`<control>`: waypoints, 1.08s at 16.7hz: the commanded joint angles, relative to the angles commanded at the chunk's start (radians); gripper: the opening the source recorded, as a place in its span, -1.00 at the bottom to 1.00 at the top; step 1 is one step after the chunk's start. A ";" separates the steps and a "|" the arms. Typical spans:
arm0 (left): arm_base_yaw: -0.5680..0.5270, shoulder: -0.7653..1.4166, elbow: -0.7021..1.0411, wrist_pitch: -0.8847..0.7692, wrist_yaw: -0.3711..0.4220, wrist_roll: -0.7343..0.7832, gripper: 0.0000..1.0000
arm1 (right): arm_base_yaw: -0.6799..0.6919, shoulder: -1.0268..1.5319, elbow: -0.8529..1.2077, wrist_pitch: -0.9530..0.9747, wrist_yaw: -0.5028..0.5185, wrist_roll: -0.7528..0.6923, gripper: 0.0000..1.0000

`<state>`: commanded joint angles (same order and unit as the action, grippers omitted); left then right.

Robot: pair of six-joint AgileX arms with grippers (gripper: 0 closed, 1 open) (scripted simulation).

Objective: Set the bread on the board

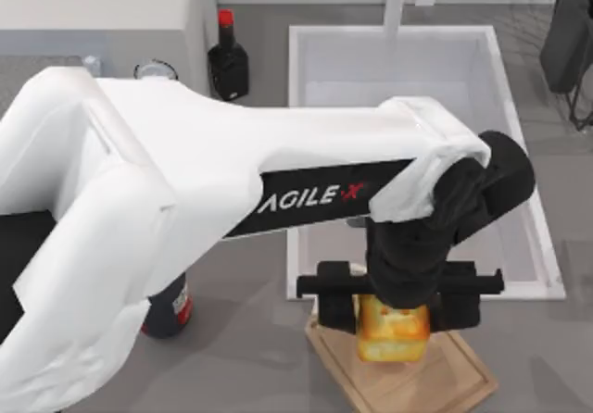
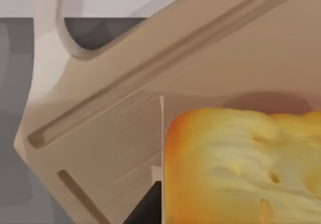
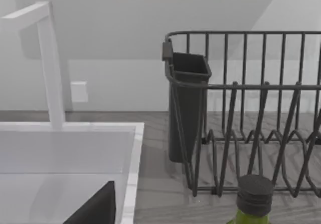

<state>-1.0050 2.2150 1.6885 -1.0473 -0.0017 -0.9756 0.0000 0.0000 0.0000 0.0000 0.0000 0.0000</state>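
The placing step looks nearly done: the left gripper reaches from the left across the worktop, fingers clamped on the bread, poised over the board at the near right, below the sink. Next it should lower gently and release. The right arm sits parked.

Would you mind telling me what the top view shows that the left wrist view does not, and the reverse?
Top view alone: the left gripper shut on the bread, the sink, and two dark bottles. Left wrist view alone: the board's edge groove and white loop handle up close. Both share the bread over the board.
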 joint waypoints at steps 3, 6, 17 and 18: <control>0.000 0.000 0.000 0.000 0.000 0.000 -0.85 | 0.000 0.000 0.000 0.000 0.000 0.000 1.00; 0.000 0.000 0.000 0.000 0.000 0.000 -0.40 | 0.000 0.000 0.000 0.000 0.000 0.000 1.00; 0.000 0.000 0.000 0.000 0.000 0.000 1.00 | 0.000 0.000 0.000 0.000 0.000 0.000 1.00; 0.000 0.000 0.000 0.000 0.000 0.000 1.00 | 0.000 0.000 0.000 0.000 0.000 0.000 1.00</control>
<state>-1.0050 2.2150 1.6885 -1.0473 -0.0017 -0.9756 0.0000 0.0000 0.0000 0.0000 0.0000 0.0000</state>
